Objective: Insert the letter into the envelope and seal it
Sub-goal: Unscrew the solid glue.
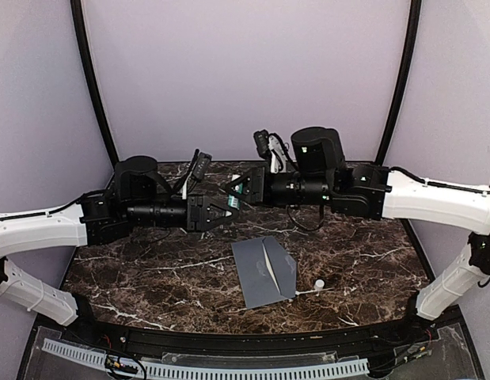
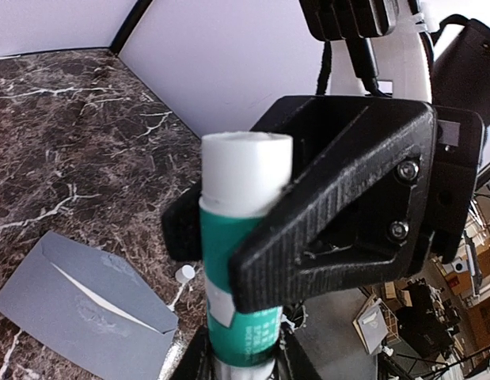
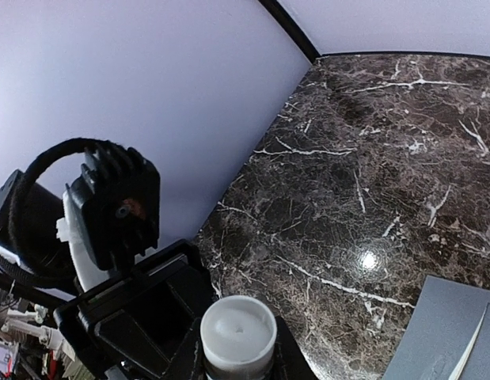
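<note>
Top external: two grippers, one glue stick, held above the marble

Both arms reach in from the sides and meet in mid-air over the back of the table (image 1: 150, 269). The left gripper (image 1: 225, 214) and the right gripper (image 1: 238, 192) come nose to nose with a teal-labelled glue stick (image 1: 233, 202) between them.

The left wrist view settles it. The left gripper's own fingers are clamped on the lower end of the stick, and the right gripper's black fingers pinch the tube higher up, just under its white top. Both are gripping the same stick. That looks like a two-handed job, one end braced while the other is worked or passed across, which one gripper could not manage alone.

Down on the table, well clear of the arms, lies the envelope (image 1: 260, 273). Only a thin cream sliver of the letter (image 1: 270, 265) shows along the flap's edge, so the letter appears to be tucked inside and only the sealing is left. A small white piece (image 1: 319, 283), possibly the stick's cap, rests just beside the envelope's right corner.

The next move likely calls for the right gripper to let go of the stick.
</note>
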Motion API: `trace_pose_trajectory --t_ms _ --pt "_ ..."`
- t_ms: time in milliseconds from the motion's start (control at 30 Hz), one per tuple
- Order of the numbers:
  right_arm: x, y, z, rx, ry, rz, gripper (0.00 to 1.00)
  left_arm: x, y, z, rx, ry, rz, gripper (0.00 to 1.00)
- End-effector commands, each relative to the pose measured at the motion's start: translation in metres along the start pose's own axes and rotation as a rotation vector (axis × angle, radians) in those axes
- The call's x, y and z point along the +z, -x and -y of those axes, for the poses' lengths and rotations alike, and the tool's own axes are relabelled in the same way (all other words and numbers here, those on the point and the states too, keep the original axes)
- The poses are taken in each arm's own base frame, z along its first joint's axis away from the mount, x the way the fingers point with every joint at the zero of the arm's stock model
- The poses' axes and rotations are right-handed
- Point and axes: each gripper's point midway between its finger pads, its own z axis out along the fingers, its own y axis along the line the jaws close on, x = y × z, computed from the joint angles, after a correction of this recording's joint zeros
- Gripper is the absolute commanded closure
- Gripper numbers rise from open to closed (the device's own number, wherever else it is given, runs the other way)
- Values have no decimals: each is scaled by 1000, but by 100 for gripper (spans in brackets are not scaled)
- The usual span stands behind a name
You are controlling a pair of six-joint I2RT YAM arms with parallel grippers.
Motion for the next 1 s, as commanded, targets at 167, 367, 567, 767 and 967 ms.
trace_pose_trajectory --t_ms 167,367,567,767,967 --pt "26 -23 36 207 -217 -13 100 3 13 -14 57 122 15 98" --pt "30 -28 53 237 -350 12 100 11 5 -32 77 195 -37 99" --pt "39 -34 54 271 -351 10 100 17 -2 -38 99 229 -92 100" --pt "38 -28 48 265 -324 32 88 21 -6 -32 58 176 -88 100" --pt "13 -12 42 230 -315 90 49 16 1 -41 -33 224 -9 100"
